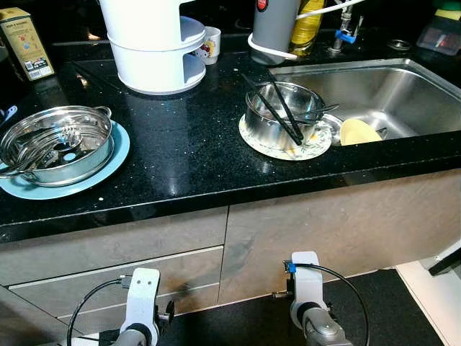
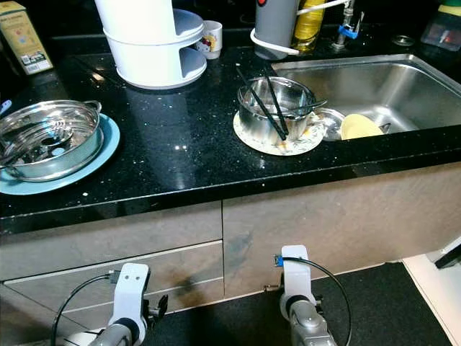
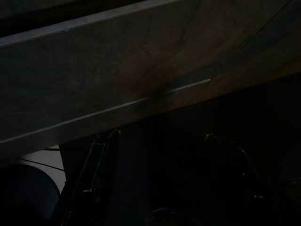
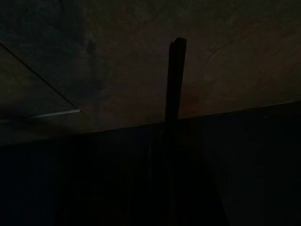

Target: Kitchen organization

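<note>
Near counter's sink edge: steel bowl holding black chopsticks, on patterned plate.
Counter's left edge: open steel pot on blue plate.
Both grippers: hanging low before cabinets; finger spread cannot be told.

We see both eye views sharp and evenly lit from above, with no motion blur. The black counter is glossy and mirrors the white stand as a pale streak. Glare sparkles on the steel pot, the bowl and the sink wall. Below the counter edge, the cabinets fall into shade. Both wrist views are very dark and murky; we make out only faint cabinet seams and gripper fingers.
</note>
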Available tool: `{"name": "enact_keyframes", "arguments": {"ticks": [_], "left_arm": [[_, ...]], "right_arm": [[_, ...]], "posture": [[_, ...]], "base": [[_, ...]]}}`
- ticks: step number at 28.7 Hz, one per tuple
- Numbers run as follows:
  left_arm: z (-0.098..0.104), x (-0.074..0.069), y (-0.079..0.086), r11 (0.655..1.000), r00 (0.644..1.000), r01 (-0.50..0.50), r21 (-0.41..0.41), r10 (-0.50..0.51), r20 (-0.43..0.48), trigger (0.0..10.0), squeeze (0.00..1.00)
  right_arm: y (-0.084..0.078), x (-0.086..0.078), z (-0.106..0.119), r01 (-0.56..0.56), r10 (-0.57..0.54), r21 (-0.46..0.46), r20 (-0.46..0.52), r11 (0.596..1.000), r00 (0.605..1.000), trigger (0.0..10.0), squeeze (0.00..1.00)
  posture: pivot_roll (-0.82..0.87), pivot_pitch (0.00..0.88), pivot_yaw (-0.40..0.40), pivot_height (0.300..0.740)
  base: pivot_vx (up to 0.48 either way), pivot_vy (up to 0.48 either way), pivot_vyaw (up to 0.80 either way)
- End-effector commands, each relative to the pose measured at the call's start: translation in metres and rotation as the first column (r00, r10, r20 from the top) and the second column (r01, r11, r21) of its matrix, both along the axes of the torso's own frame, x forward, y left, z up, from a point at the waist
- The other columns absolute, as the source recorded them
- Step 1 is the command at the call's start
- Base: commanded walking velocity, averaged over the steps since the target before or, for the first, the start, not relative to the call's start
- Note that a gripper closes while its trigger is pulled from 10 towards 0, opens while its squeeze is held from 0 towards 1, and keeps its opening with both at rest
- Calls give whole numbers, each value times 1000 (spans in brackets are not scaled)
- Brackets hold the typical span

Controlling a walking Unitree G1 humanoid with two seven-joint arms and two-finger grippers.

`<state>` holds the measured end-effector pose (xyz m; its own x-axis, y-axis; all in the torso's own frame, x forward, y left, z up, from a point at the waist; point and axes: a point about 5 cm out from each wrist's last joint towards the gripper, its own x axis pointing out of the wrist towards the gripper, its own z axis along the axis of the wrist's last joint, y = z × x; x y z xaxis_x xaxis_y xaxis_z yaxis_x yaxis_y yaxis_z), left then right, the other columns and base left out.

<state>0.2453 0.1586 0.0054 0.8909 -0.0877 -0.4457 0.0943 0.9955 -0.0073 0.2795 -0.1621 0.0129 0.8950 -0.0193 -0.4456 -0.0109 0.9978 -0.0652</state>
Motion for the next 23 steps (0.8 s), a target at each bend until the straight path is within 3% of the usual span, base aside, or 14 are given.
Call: {"name": "enact_keyframes", "arguments": {"ticks": [1, 9, 13, 23], "left_arm": [[-7, -6, -1, 1000, 999, 10, 5, -10, -30, 10000, 0], [-7, -5, 1, 1000, 1000, -16, -4, 16, -25, 10000, 0], [-6, -5, 0, 1000, 1000, -7, 1, 7, -20, 10000, 0], [-7, -5, -1, 1000, 1000, -2, -5, 2, -19, 10000, 0]], "right_arm": [[-1, -5, -5, -2, 2, -8, -16, 1000, 1000, 10000, 0], [2, -3, -1, -70, 71, -85, 11, 994, 997, 10000, 0], [0, -2, 0, -34, 35, -37, 20, 999, 999, 10000, 0], [-2, -4, -2, -26, 26, -32, 6, 999, 1000, 10000, 0]], "posture": [[-96, 223, -36, 740], [-101, 232, -36, 740], [-99, 231, -37, 740], [-110, 229, -39, 740]], "base": [[0, 0, 0], [0, 0, 0], [0, 0, 0], [0, 0, 0]]}}
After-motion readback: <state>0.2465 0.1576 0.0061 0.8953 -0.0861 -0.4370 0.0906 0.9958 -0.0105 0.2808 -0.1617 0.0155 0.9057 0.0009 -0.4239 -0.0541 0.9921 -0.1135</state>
